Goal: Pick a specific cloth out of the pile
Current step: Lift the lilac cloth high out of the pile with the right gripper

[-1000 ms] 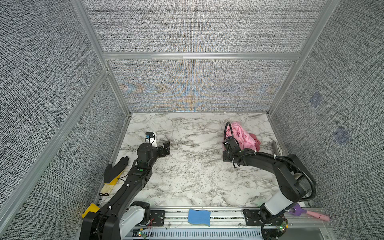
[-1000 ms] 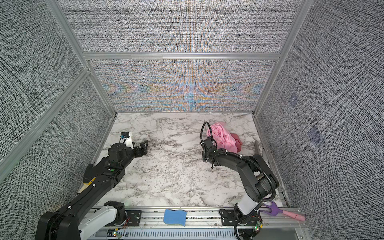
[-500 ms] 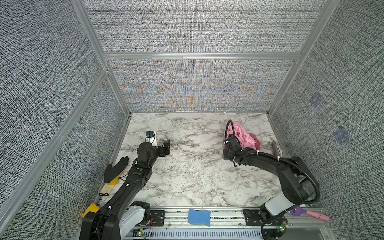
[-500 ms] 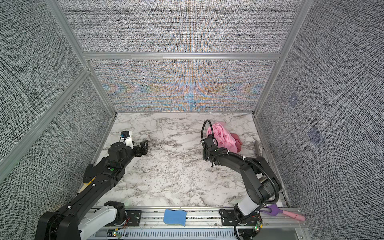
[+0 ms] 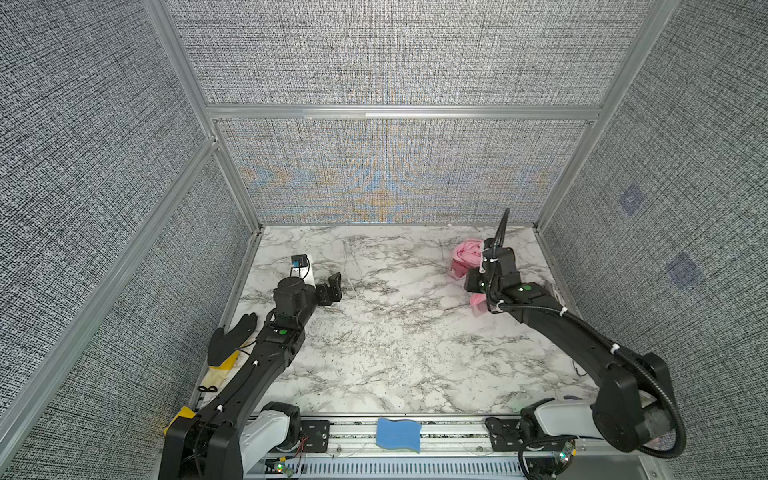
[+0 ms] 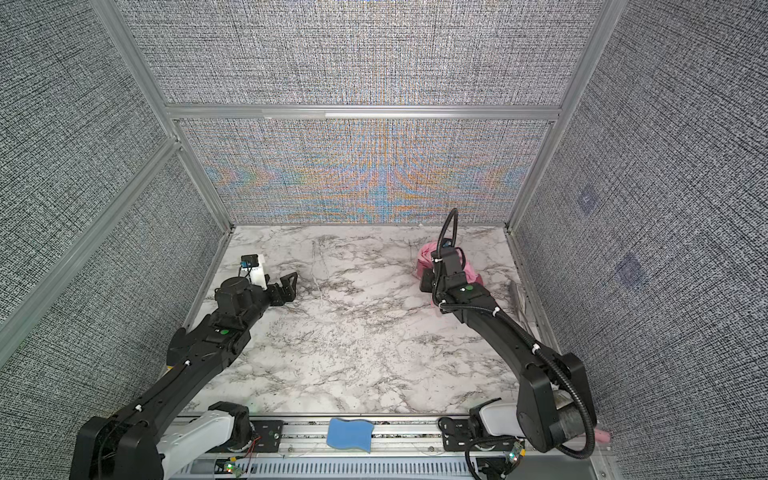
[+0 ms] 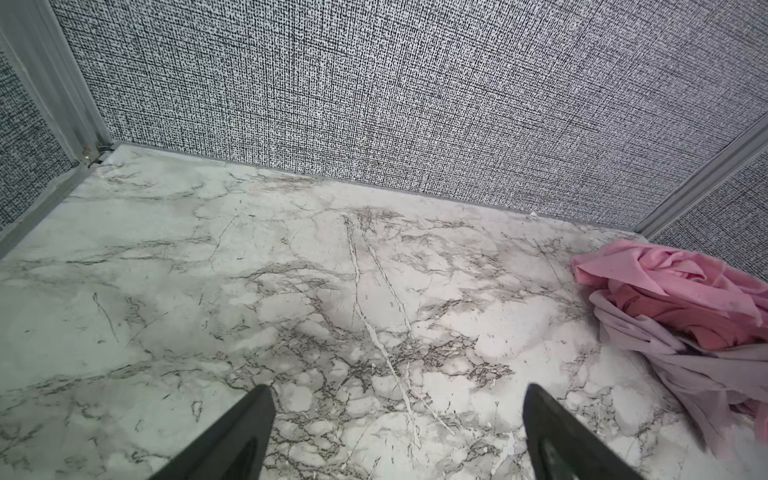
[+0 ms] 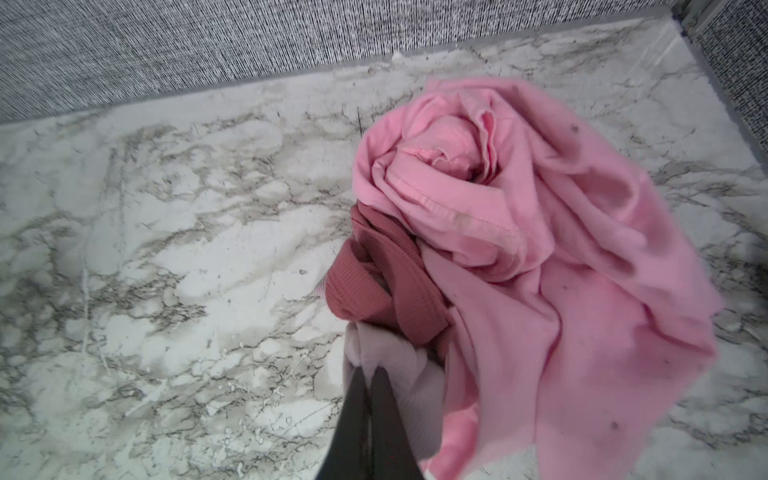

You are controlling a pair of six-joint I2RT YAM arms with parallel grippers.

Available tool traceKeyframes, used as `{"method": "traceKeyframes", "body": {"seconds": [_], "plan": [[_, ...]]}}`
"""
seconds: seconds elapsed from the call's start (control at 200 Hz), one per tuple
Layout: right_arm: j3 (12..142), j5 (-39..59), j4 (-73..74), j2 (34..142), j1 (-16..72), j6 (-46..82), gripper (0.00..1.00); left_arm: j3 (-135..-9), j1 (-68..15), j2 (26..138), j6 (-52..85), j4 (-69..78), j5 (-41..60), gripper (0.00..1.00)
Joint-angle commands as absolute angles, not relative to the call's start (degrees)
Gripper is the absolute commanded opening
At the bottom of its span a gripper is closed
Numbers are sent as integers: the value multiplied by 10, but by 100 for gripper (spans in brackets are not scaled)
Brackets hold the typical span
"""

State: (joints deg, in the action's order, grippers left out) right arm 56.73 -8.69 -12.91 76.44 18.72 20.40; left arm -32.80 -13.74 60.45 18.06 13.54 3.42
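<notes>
The pile (image 5: 465, 257) lies far right on the table (image 5: 395, 332), the cloth (image 7: 685, 374) at its front.

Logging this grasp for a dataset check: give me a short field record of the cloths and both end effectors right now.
target: pale mauve cloth, partly under the other two
pile: bright pink cloth on top, dark rose cloth tucked beneath
right end effector: shut on a fold of the pale mauve cloth
left end effector: open, empty, over the marble table, apart from the pile
status: target gripped, not yet pulled free

Bright even light; soft shadows; wall moiré; edges bowed
</notes>
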Motion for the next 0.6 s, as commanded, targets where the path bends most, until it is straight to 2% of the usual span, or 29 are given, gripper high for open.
{"method": "traceKeyframes", "body": {"seconds": [0.0,0.245,0.495,0.595], "plan": [[587,-17,-98,742,167,204,0,-338,-137,605,179,139,47,95],[656,47,-119,729,128,205,0,-337,-137,588,183,139,41,96],[715,81,-129,727,121,204,0,-343,-137,570,180,124,37,97],[737,124,-120,723,120,213,0,-347,-137,563,178,119,37,97]]}}
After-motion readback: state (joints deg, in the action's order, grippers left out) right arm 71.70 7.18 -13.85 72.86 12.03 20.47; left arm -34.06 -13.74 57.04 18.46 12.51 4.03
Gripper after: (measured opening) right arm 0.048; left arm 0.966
